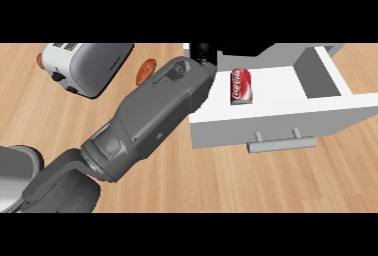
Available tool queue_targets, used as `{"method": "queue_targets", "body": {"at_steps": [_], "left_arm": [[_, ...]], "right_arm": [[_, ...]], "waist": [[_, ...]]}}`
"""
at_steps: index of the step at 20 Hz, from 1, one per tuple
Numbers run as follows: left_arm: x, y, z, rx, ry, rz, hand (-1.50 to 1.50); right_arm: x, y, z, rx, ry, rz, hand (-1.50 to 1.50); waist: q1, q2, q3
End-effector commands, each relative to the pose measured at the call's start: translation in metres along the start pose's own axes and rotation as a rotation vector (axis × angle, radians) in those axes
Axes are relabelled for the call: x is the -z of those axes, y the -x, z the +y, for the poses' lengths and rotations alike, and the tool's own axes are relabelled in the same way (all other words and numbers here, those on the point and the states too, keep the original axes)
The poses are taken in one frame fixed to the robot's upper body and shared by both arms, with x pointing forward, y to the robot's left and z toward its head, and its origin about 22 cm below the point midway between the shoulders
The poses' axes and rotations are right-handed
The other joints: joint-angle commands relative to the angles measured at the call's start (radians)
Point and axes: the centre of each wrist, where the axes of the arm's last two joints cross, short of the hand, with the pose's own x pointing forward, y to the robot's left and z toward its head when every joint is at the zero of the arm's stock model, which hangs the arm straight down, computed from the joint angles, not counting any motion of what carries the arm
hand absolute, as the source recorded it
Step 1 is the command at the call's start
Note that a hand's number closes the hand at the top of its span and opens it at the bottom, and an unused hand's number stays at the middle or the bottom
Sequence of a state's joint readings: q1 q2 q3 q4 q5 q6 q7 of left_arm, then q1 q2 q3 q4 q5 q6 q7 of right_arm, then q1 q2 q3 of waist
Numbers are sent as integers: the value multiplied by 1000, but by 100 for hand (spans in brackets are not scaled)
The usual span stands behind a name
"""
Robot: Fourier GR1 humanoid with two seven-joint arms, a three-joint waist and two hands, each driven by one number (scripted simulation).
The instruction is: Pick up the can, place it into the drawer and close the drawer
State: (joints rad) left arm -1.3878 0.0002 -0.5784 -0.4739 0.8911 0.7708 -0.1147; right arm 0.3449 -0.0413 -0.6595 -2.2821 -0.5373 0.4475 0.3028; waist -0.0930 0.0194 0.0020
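Note:
A red can (241, 86) with white lettering lies on its side inside the open white drawer (325, 112), close to its left wall. The drawer's grey handle (280, 144) faces the view's lower edge. My left forearm runs from the lower left up to the drawer's far left corner. Only a small black part of my left hand (203, 50) shows there, just beyond the can and apart from it. Nothing of my right hand shows.
A white and grey toaster (83, 66) stands on the wooden counter (244, 180) at the upper left. A round orange object (146, 71) lies beside it, partly hidden by my forearm. A grey rounded shape (13, 175) sits at the left edge.

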Motion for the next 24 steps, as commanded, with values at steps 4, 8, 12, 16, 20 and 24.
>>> {"method": "queue_targets", "body": {"at_steps": [4, 8, 12, 16, 20, 24], "left_arm": [[-1, 0, -2, -18, -28, 3, -150], [-1, 19, 7, -33, -43, -26, -150], [-2, 2, -2, -62, -6, -30, -150], [-5, -9, -8, -82, -6, -82, -150], [1, -12, -5, -94, -12, -107, -150], [-6, -5, -8, -84, -3, -139, -150]], "right_arm": [[6, 0, 0, -4, -15, -3, -150], [6, -9, 4, -40, -16, -70, -150], [11, -36, 4, -305, -57, -168, -150], [18, -49, 28, -354, -128, -251, -150], [27, -39, 39, -404, -146, -291, -150], [46, -48, 60, -526, -173, -328, -150]], "waist": [[-5, 1, 0], [-8, 3, -1], [3, 2, -1], [13, 2, -1], [38, 2, -1], [59, 1, -2]]}}
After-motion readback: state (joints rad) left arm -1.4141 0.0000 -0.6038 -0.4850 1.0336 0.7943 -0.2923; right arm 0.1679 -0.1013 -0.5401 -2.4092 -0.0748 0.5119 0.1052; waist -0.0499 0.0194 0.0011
